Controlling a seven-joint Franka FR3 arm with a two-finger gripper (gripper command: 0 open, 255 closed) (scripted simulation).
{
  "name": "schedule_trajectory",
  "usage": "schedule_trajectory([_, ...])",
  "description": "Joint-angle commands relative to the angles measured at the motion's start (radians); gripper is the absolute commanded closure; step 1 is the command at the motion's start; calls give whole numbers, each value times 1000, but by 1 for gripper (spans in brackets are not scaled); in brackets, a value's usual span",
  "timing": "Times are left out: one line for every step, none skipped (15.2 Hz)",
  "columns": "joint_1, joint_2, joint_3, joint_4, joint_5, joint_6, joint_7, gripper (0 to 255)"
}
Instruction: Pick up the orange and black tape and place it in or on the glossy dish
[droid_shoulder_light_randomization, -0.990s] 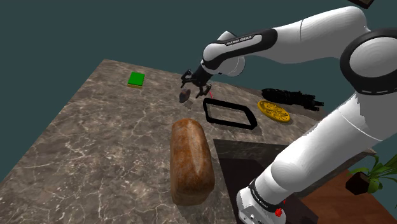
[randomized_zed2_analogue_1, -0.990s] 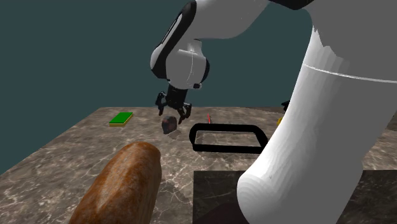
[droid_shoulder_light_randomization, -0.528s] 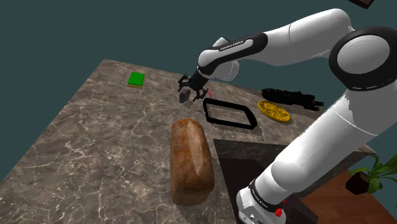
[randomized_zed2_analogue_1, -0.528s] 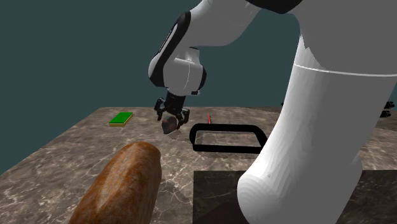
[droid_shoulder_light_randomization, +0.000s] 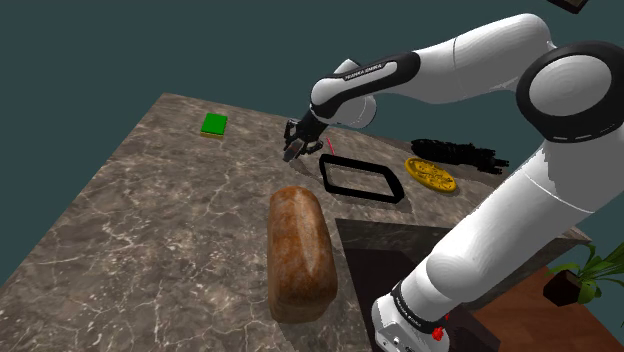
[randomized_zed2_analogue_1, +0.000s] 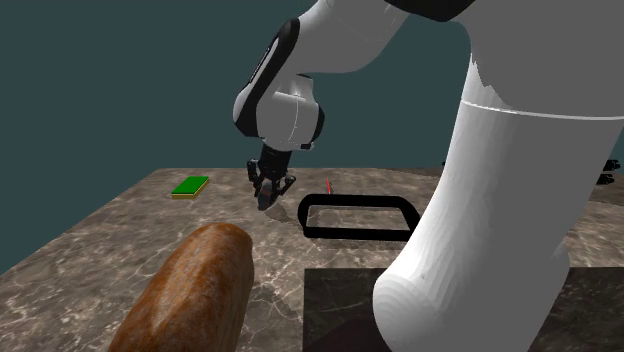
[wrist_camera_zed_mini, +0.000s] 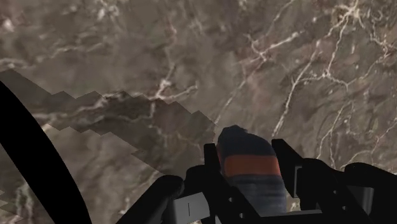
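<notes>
Where fingers (wrist_camera_zed_mini: 214, 167) clasp the tape (wrist_camera_zed_mini: 249, 167), wrist view reveals its orange band.

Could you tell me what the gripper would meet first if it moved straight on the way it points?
Probably the marble table; the tape clasped in the gripper would likely touch down first.

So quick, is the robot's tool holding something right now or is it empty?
Tool: closed, holding the orange-banded dark tape.
</notes>
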Motion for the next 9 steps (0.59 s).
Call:
schedule_trajectory([0,0,0,0,0,0,0,255])
schedule_trajectory([0,0,0,0,0,0,0,255])
schedule_trajectory([0,0,0,0,0,-1,0,255])
schedule_trajectory([0,0,0,0,0,-1,0,255])
schedule_trajectory([0,0,0,-1,0,-1,0,255])
schedule_trajectory([0,0,0,-1,0,0,0,255])
schedule_trajectory([0,0,0,-1,0,0,0,255])
schedule_trajectory([0,0,0,0,0,0,0,255])
schedule_trajectory([-1,-9,-1,4,-6,-13,6,255])
